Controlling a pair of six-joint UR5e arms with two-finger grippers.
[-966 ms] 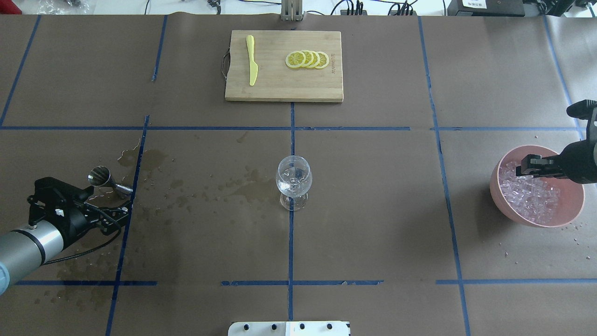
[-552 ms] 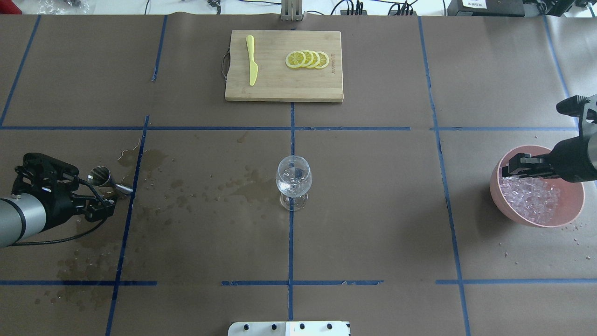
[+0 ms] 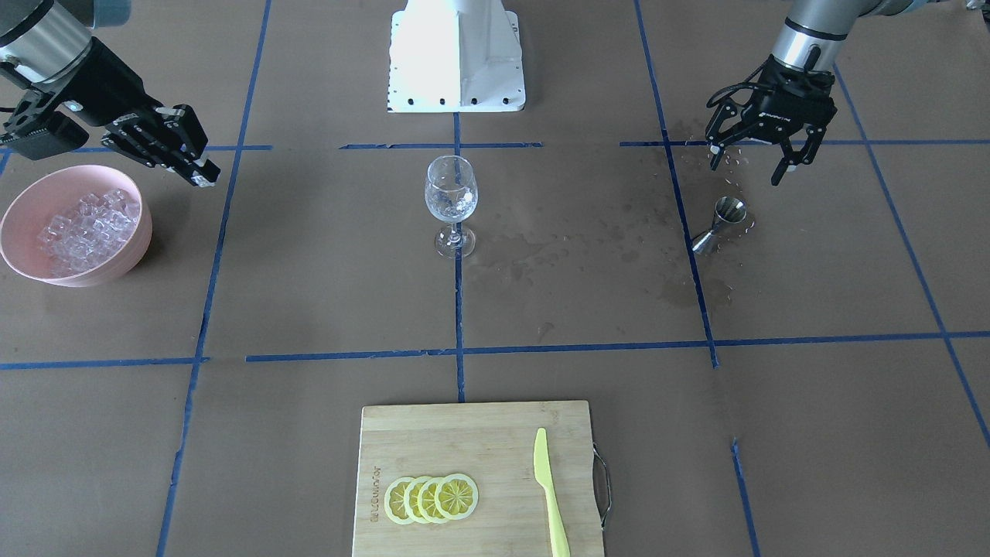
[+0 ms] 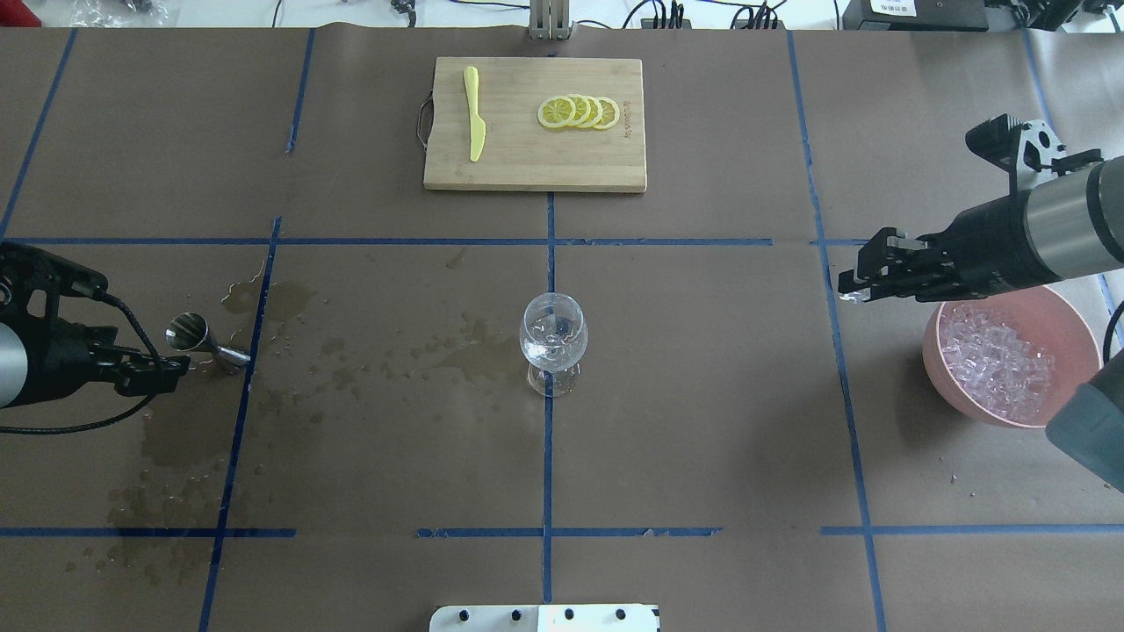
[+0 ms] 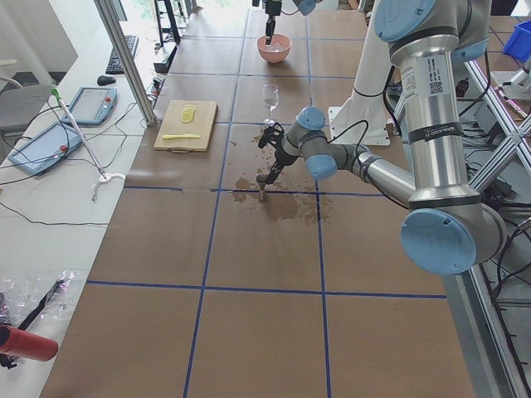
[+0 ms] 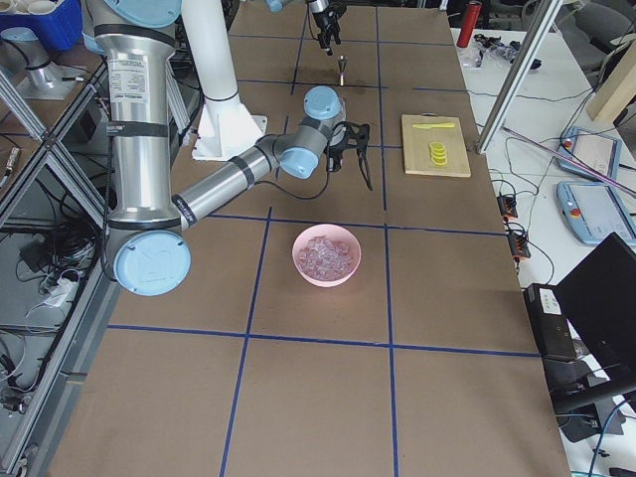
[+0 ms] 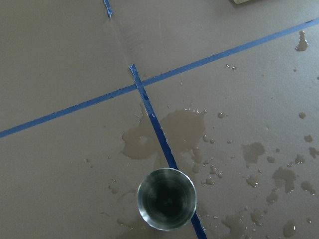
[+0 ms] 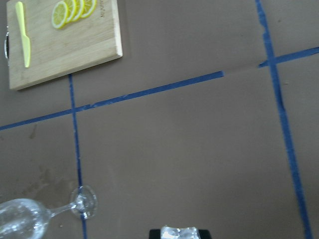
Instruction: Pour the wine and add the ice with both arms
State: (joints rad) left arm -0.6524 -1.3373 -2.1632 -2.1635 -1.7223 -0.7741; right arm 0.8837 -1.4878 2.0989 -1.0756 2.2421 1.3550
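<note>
A clear wine glass stands at the table's middle, with a little clear wine in its bowl. The ice is heaped in a pink bowl at the right. My right gripper hovers just beyond the bowl's left rim, pointing toward the glass. It is shut on a clear ice cube, seen in the right wrist view. My left gripper hangs open and empty above the table, near a steel jigger that stands upright on wet paper.
A wooden cutting board at the far middle carries lemon slices and a yellow knife. Wet patches spread between jigger and glass. Blue tape lines grid the brown paper. The white pedestal sits at the robot's side.
My right gripper rose out of the pink bowl and moved left, past its rim, with an ice cube. My left arm rose higher above the table.
</note>
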